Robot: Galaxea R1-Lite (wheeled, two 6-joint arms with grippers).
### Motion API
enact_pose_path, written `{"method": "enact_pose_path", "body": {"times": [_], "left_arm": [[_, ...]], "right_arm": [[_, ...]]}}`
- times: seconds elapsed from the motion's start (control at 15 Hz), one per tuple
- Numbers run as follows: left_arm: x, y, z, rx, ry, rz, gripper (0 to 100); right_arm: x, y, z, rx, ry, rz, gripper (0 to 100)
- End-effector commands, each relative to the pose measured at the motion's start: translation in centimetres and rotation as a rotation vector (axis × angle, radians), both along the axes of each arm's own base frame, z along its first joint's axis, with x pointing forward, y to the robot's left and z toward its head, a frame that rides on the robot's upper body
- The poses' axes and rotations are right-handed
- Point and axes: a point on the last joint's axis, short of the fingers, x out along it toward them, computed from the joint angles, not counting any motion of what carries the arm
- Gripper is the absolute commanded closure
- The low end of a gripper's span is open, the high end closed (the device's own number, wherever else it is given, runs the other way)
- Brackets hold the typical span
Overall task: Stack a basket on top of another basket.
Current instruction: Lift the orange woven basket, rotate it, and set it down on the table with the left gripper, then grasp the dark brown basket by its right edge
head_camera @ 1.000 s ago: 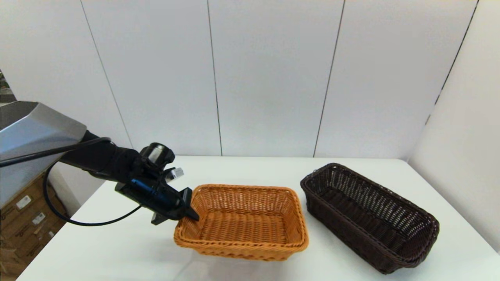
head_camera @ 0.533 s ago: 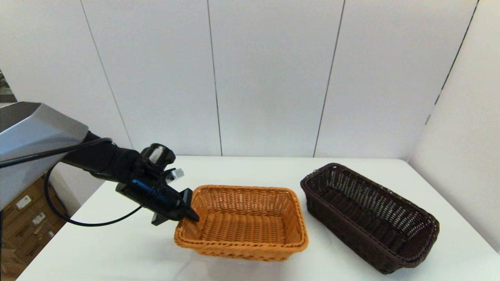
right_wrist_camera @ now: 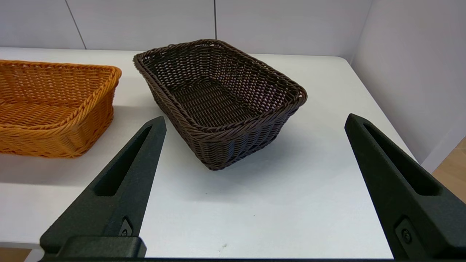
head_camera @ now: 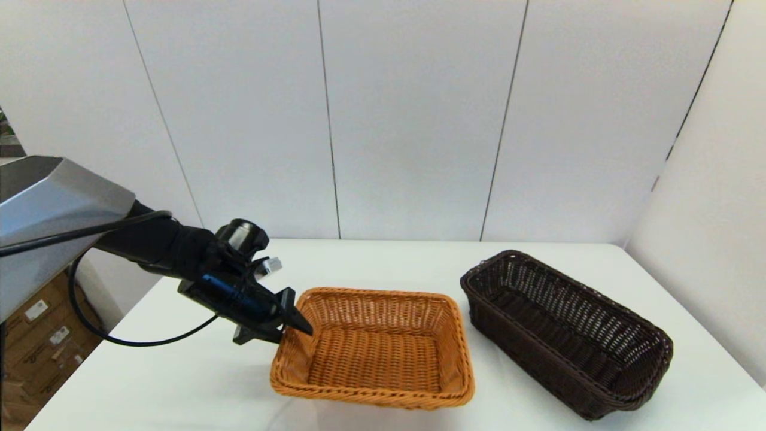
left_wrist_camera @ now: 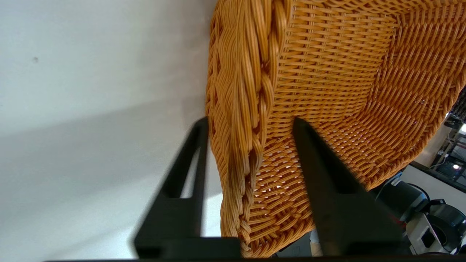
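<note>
Dark brown basket (head_camera: 565,332) on white table (head_camera: 179,371), orange-tan basket (head_camera: 374,350) beside it, rim straddled by left gripper (head_camera: 290,320).

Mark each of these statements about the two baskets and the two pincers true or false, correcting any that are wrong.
1. The left pincer straddles the orange-tan basket's braided rim. True.
2. The dark brown basket already sits inside the orange-tan one. False: they stand apart on the white table, the dark one to the robot's right.
3. The right pincer is shut on the dark brown basket. False: it is open, short of the basket, touching nothing.
4. Both baskets hold nothing. True.
</note>
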Motion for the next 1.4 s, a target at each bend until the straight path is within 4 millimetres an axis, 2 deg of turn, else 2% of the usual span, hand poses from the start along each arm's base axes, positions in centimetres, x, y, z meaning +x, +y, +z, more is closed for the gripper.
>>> {"method": "enact_pose_path", "body": {"times": [0.07, 0.2, 0.33, 0.53, 0.8, 0.93, 1.0, 1.2, 1.4], "left_arm": [[0.0, 0.0, 0.2, 0.000, -0.006, 0.000, 0], [-0.1, 0.0, 0.7, 0.003, -0.021, 0.001, 0], [-0.4, 0.1, 2.0, 0.031, -0.063, 0.012, 0], [-2.2, 0.3, 6.6, 0.040, -0.196, 0.009, 0], [-7.1, 0.0, 11.5, 0.011, -0.319, -0.039, 0], [-10.5, 0.5, 14.8, -0.004, -0.449, -0.063, 0], [-12.1, 0.7, 15.5, 0.014, -0.498, -0.075, 0], [-15.7, 2.1, 15.6, 0.238, -0.667, -0.149, 0], [-18.2, 3.2, 16.4, 0.294, -0.745, -0.107, 0]], "right_arm": [[0.0, 0.0, 0.0, 0.000, 0.002, 0.001, 0], [0.0, 0.0, 0.0, 0.000, 0.002, 0.001, 0], [0.0, 0.0, 0.0, 0.000, 0.002, 0.001, 0], [0.0, 0.0, 0.0, 0.000, 0.002, 0.001, 0], [0.0, 0.0, 0.0, 0.000, 0.002, 0.001, 0], [0.0, 0.0, 0.0, 0.000, 0.002, 0.001, 0], [0.0, 0.0, 0.0, 0.000, 0.002, 0.001, 0], [0.0, 0.0, 0.0, 0.000, 0.002, 0.001, 0], [0.0, 0.0, 0.0, 0.000, 0.002, 0.001, 0]]}}
